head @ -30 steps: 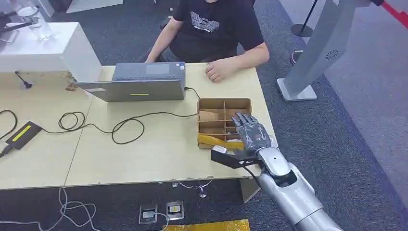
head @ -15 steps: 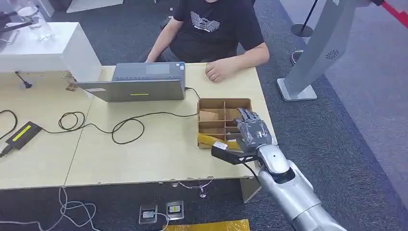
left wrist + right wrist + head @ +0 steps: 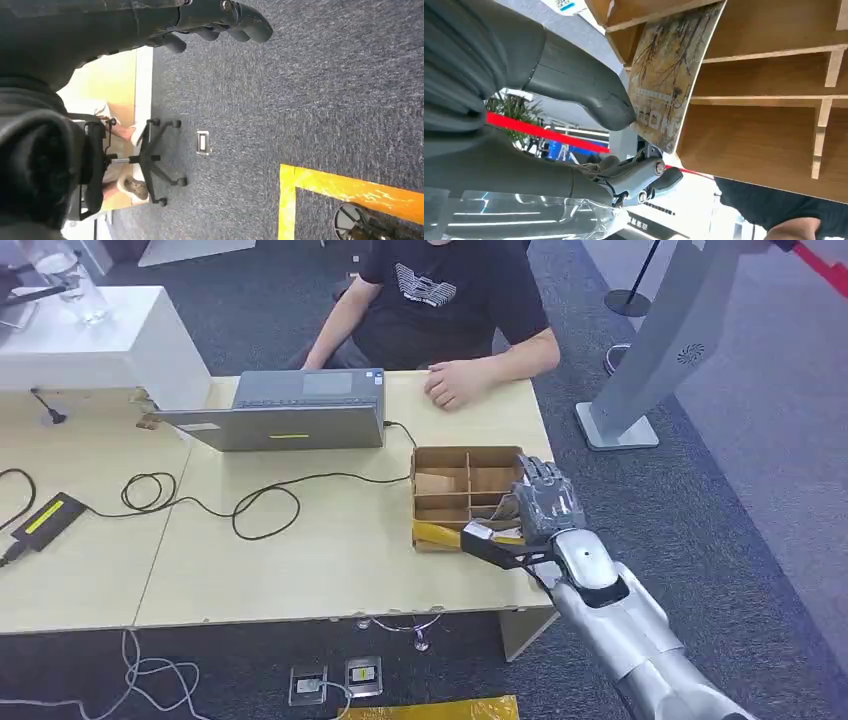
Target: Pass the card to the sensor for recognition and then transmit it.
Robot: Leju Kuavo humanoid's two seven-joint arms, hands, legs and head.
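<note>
A card [image 3: 669, 75] with a brown tree print stands tilted in a compartment of the wooden divided box [image 3: 440, 455] near the table's right edge. My right hand [image 3: 545, 502] hovers over the box's right side, fingers closing. In the right wrist view the thumb [image 3: 584, 85] reaches the card's near edge, while the fingers [image 3: 644, 180] lie apart beyond the card's edge. The black power adapter with a yellow stripe lies far left on the table. My left hand [image 3: 215, 17] hangs above the carpet holding nothing.
A person [image 3: 450, 300] sits at the table's far side, one hand [image 3: 455, 385] resting on it. A grey laptop [image 3: 290, 410] and looping black cables [image 3: 250, 505] lie between box and power adapter. A grey stand [image 3: 650, 350] rises on the right; an office chair [image 3: 150, 160] stands on the carpet.
My right hand has moved forward and to the right, from over the box's right compartments to its right edge. The person's hand shifted slightly.
</note>
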